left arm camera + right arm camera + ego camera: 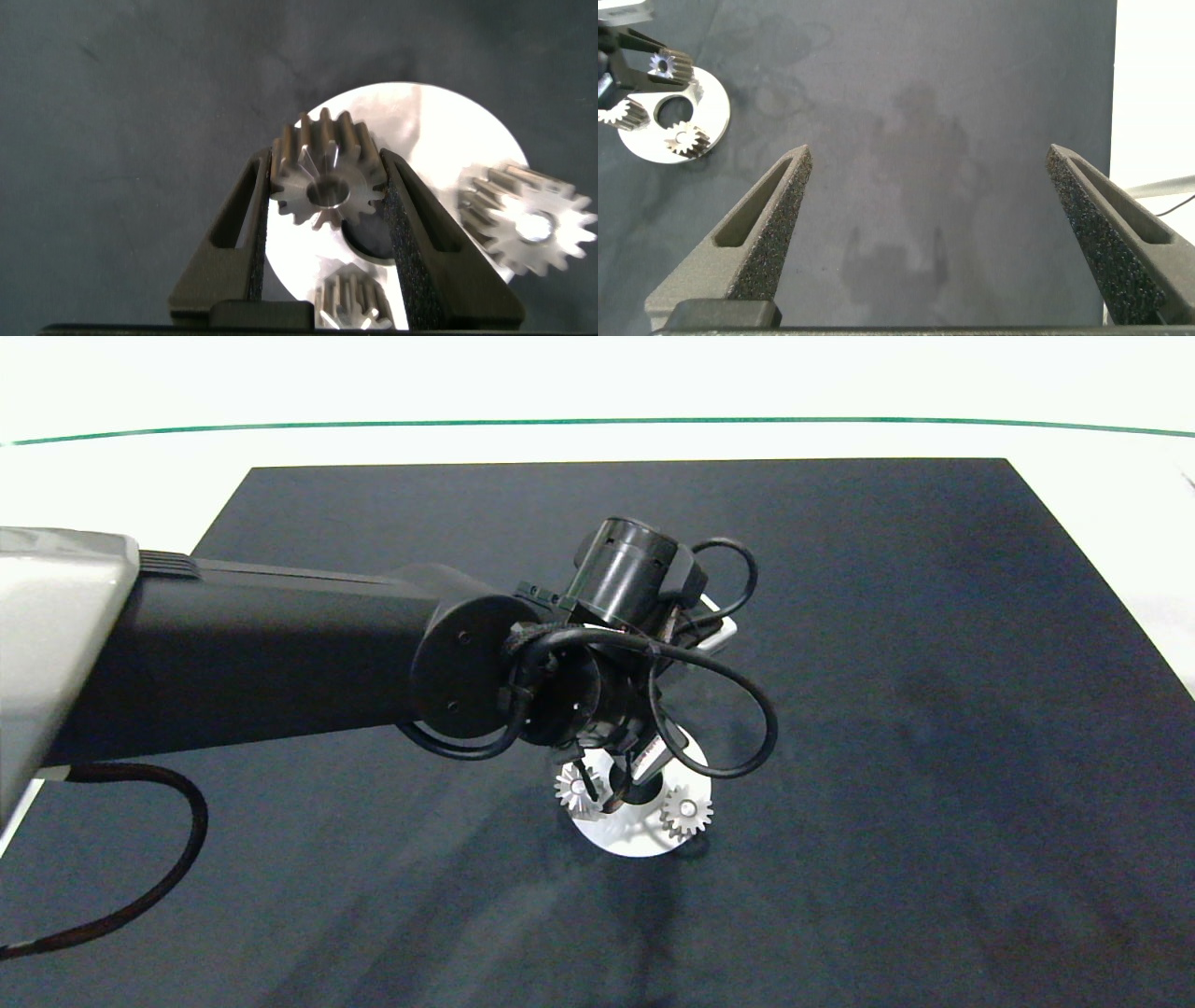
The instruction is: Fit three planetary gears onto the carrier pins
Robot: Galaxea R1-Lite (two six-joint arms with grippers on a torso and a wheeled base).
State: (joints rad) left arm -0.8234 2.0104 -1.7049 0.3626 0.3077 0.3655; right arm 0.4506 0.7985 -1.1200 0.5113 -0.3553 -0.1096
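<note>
The white disc (627,835) is taken as the landmark, lying on the dark mat (934,709) toward its near middle. The left gripper (326,182) is held directly over the disc, its two grey fingers (234,233) clamped on one planetary gear (328,183); the gear is pinched between the pads by its toothed flanks, bore facing the wrist camera, above the disc's far part. A second gear (686,813) is seen seated on the disc's right part, and a third (576,791) at the disc's left edge, close beside the gripper's fingertips. The carrier pins themselves cannot be made out beneath the gears and the arm. The right gripper (929,215) is held well away from the disc over bare mat, its fingers spread wide apart with nothing between them
</note>
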